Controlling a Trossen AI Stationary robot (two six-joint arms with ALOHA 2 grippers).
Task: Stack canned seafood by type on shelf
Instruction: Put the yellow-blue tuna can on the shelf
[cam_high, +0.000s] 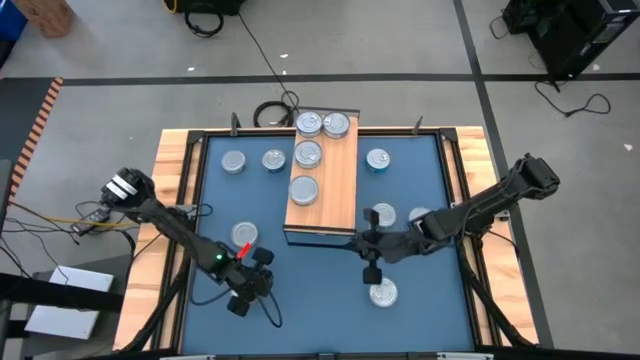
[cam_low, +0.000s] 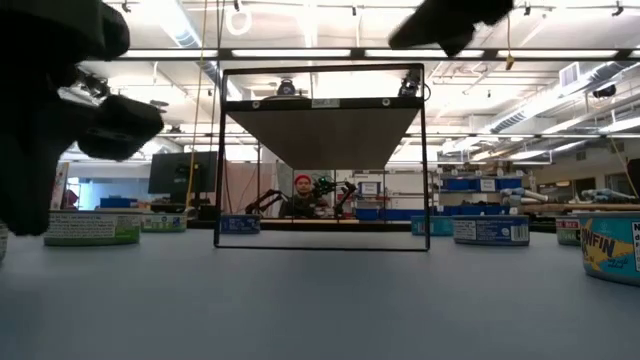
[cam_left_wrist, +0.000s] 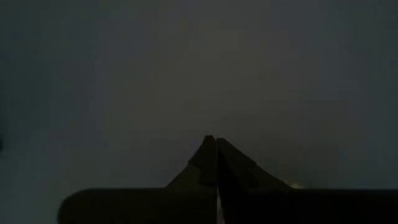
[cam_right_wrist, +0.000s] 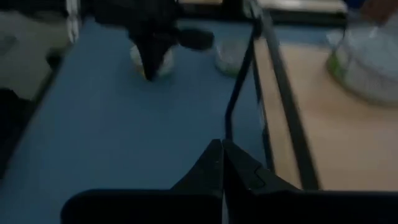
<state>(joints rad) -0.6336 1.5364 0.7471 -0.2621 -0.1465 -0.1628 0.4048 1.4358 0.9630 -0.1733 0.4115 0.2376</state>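
Tins (cam_high: 307, 155) sit four on the shelf (cam_high: 338, 195), toward its far end, lids up; others lie scattered on the blue mat (cam_high: 320, 290). I see my right gripper (cam_high: 371, 245) pinched shut and empty just off the shelf's near right corner, between two mat tins. My left gripper (cam_high: 248, 290) is closed on nothing near the mat's near left corner, one tin (cam_high: 244, 235) just beyond it. In the low view one label (cam_low: 607, 250) reads "FIN". The shelf's long axis runs near edge to far edge.
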